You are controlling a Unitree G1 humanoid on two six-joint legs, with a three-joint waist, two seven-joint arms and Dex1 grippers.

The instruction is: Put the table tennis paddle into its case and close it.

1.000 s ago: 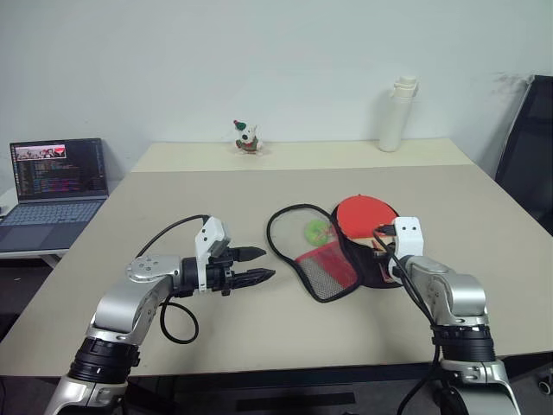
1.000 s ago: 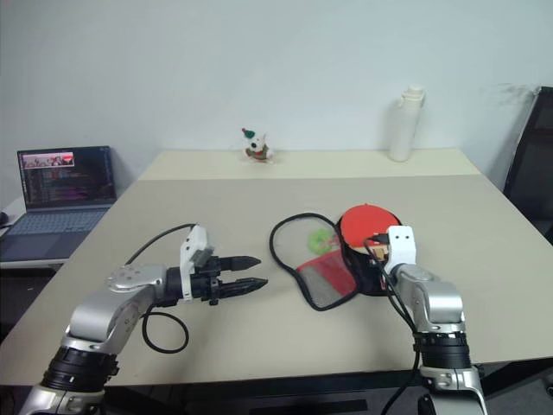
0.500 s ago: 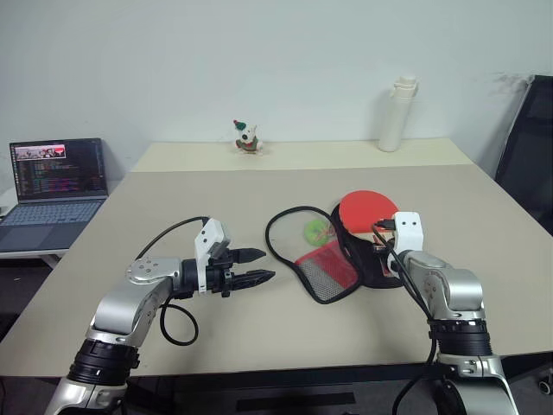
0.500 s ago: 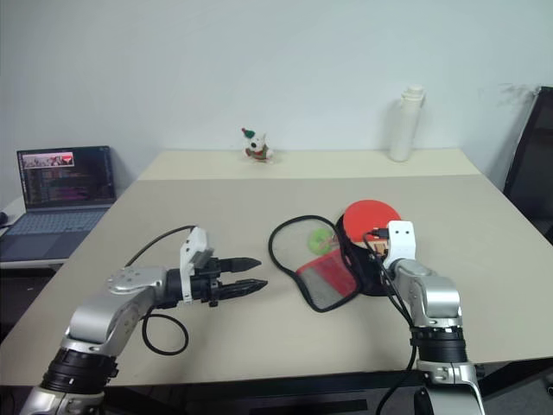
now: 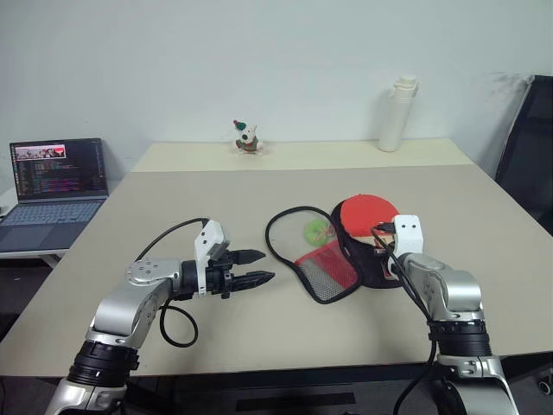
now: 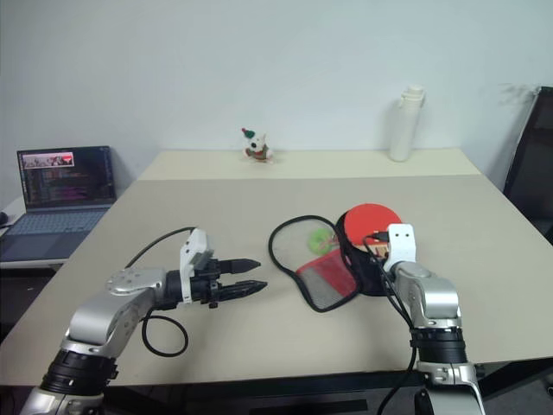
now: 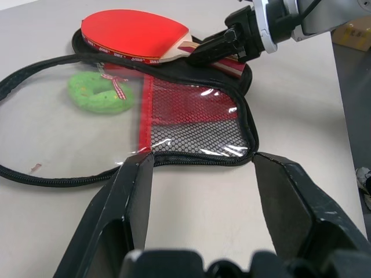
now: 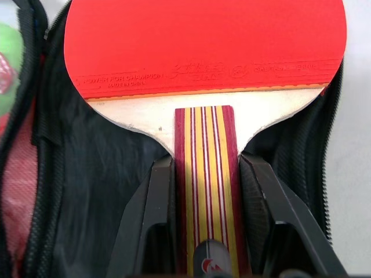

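I see the table tennis paddle [image 8: 204, 46] with a round red rubber face, a strip of pale bare wood below the rubber, and a short handle striped dark red and yellow. It lies face up on the black inner half of the case [image 5: 373, 266], toward the right side of the bench [image 5: 173, 199] and nearer its front edge than its far one. Its long axis runs front to back: the blade points to the far edge, the handle back toward me. The case is unzipped and spread open, its red half with black mesh [image 7: 191, 119] folded out to the left, with a green ring-shaped item [image 7: 98, 92] just beside it inside the zip loop. My right tool [image 8: 206, 191] has a finger on each side of the handle, touching it, so I read it as clamped on the paddle. My left tool [image 5: 259, 266] hovers left of the case, fingers apart and holding nothing
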